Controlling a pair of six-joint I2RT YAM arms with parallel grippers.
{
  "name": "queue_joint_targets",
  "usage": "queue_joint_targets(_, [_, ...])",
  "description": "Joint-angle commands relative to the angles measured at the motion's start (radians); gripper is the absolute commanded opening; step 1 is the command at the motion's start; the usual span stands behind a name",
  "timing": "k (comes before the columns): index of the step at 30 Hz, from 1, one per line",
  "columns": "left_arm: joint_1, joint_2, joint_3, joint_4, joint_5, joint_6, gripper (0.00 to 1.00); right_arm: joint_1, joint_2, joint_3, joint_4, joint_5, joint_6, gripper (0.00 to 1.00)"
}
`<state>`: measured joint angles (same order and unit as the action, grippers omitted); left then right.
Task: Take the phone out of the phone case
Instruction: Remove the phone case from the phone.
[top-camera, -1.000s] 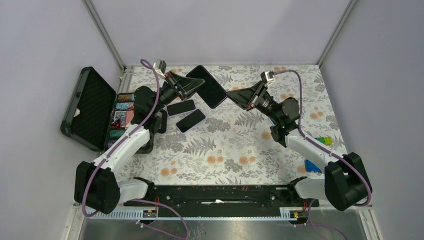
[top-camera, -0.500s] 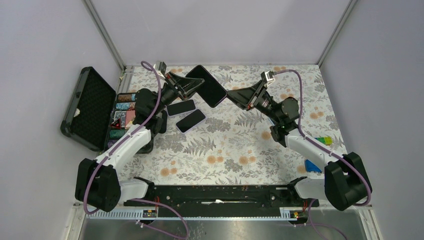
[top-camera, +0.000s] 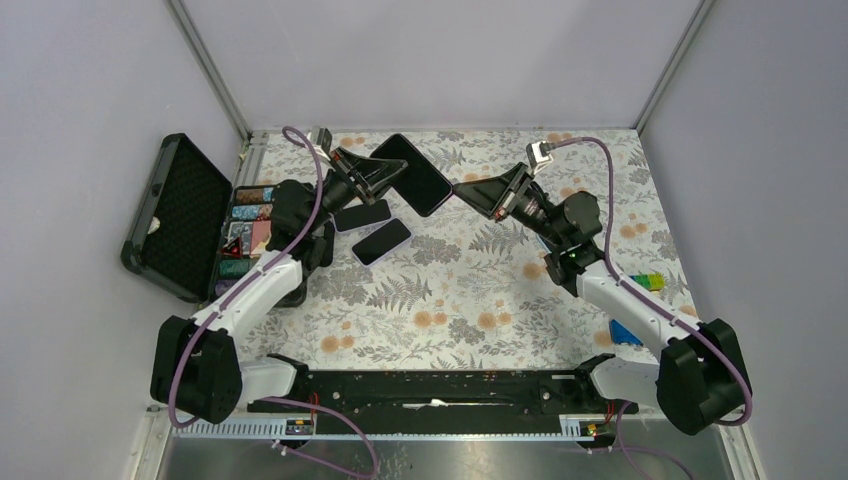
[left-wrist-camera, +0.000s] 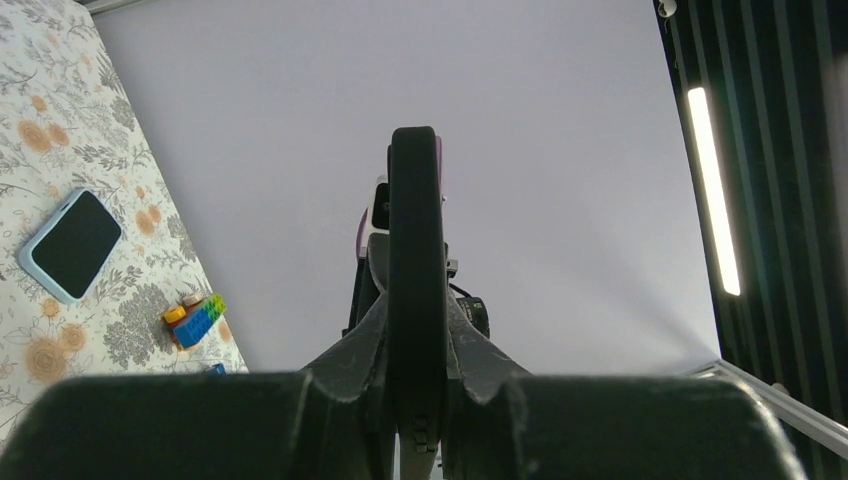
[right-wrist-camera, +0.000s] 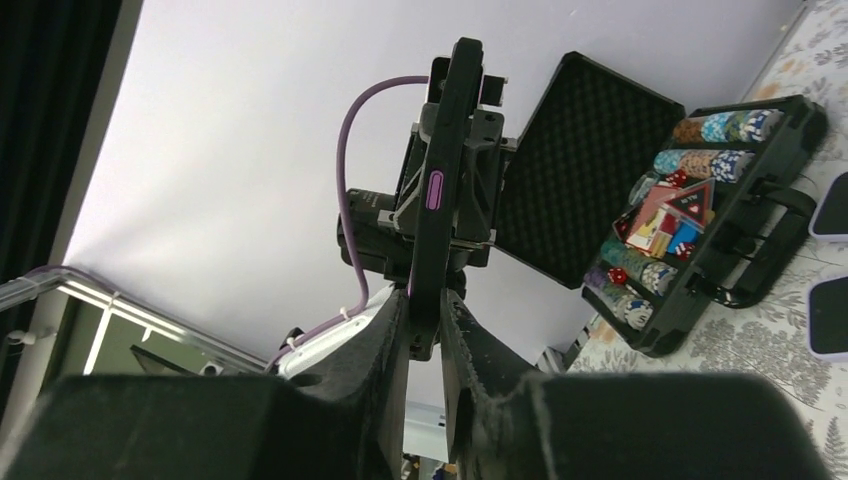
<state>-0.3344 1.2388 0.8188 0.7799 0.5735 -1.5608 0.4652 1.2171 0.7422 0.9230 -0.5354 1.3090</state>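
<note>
Far left: an open black hard-shell carrying case (top-camera: 180, 215) lies with its foam-lined lid thrown back to the left. Its tray holds coloured poker chips (top-camera: 248, 212), red dice and cards.
Left arm: the white and black left arm (top-camera: 255, 285) reaches from the near-left base toward the far middle, with a purple cable (top-camera: 312, 170) looping over it.
Left gripper: the left gripper (top-camera: 393, 172) has its jaws drawn narrow and clamped on the left edge of the phone. The left wrist view (left-wrist-camera: 416, 330) shows the fingers pressed against both faces.
Spare handsets: a flat dark handset (top-camera: 362, 214) lies just beside a handset in a pale lilac-blue case (top-camera: 382, 241). Both rest on the cloth, just nearer than the left gripper.
Task's thing: the black-screened phone (top-camera: 415, 172) sits inside its dark, purple-trimmed phone case (top-camera: 437, 207). It is lifted off the table at the far middle, between the two grippers and tilted.
Right gripper: the right gripper (top-camera: 462, 190) has its jaws narrow and closed on the phone's right-hand end. The right wrist view (right-wrist-camera: 425, 320) shows the fingers flanking the edge that bears a purple side button.
Right arm: the right arm (top-camera: 620, 300) comes from the near-right base.
Table: a floral grey and orange cloth (top-camera: 450, 300) covers it.
Right side: a green and yellow toy brick stack (top-camera: 650, 281) sits near the right edge. A blue toy brick (top-camera: 627, 333) lies nearer.
</note>
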Motion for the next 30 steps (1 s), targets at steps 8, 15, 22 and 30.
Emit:
queue_joint_targets(8, [-0.006,-0.033,0.024,0.315,-0.031,-0.162,0.0,0.009,0.075,-0.001,-0.272,0.049,-0.077,0.07])
queue_joint_targets(15, [-0.009,-0.027,0.022,0.339,-0.031,-0.164,0.0,0.009,0.061,-0.01,-0.323,0.081,-0.097,0.06])
queue_joint_targets(22, [-0.011,-0.027,0.005,0.306,-0.05,-0.137,0.0,0.006,0.002,-0.084,0.015,0.058,-0.011,0.45])
queue_joint_targets(30, [-0.009,-0.057,-0.006,0.17,-0.083,-0.049,0.0,0.004,-0.068,-0.133,0.152,0.059,0.06,0.76])
